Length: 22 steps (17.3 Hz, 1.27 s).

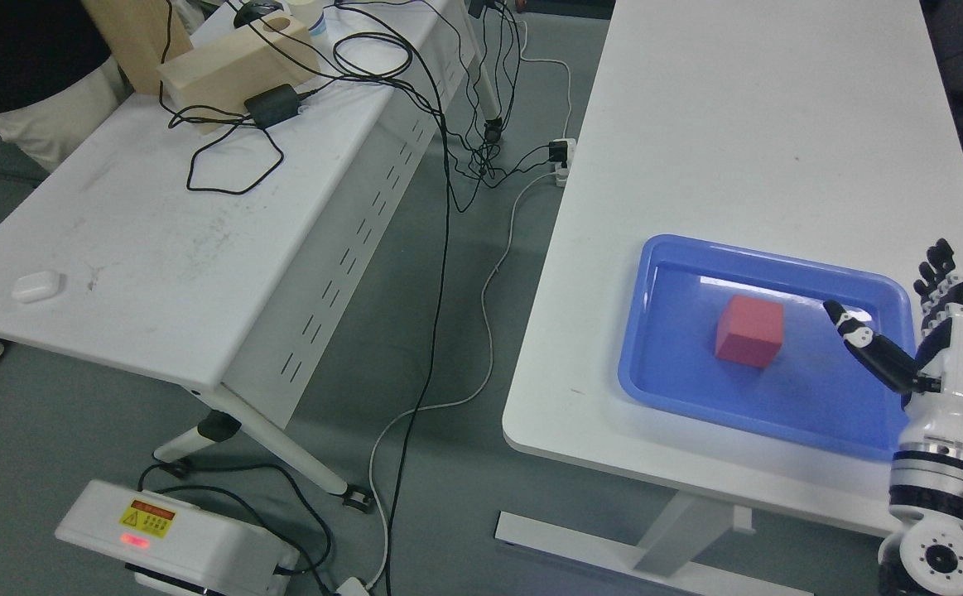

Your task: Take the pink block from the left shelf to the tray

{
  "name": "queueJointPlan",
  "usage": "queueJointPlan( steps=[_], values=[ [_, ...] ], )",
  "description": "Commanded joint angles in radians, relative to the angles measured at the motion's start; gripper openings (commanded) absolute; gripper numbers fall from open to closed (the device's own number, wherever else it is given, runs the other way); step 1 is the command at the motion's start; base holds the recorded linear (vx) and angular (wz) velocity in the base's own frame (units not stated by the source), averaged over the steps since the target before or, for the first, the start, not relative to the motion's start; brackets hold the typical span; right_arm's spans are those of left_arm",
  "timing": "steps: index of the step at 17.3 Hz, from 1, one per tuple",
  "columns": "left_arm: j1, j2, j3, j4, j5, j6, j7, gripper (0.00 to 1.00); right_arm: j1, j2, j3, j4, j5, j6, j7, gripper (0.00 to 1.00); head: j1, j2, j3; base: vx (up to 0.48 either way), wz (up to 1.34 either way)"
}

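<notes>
The right hand [924, 327] hangs over the right edge of the blue tray [655, 273], fingers spread and holding nothing, thumb reaching in toward the pink block [748, 331], which sits apart from it on the tray's floor, near the middle, atop the white table [746, 108].

2 white tables [746, 124] on grey floor [415, 348], black cables [448, 165] trailing between them
</notes>
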Motion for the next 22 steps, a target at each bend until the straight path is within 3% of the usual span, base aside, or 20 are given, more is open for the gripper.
queueJointPlan(
  steps=[1,3,9,22],
  values=[
    [0.009,0.017,0.0,0.0,-0.002,0.0,0.001,1.0,0.001,-0.018,-0.03,0.0,-0.042,0.005,-0.006,1.0,0.0,0.0,0.0,-0.185,-0.15],
    [0.009,0.017,0.0,0.0,-0.002,0.0,0.001,1.0,0.001,-0.018,-0.029,0.0,-0.04,0.022,-0.006,1.0,0.0,0.0,0.0,-0.194,-0.18],
    [0.009,0.017,0.0,0.0,-0.002,0.0,0.001,1.0,-0.003,-0.018,-0.02,0.008,-0.04,0.205,0.033,1.0,0.0,0.0,0.0,-0.217,-0.14],
    [0.009,0.017,0.0,0.0,-0.002,0.0,0.001,1.0,-0.006,-0.018,-0.003,0.022,-0.04,0.209,0.043,1.0,0.0,0.0,0.0,-0.189,-0.05]
  ],
)
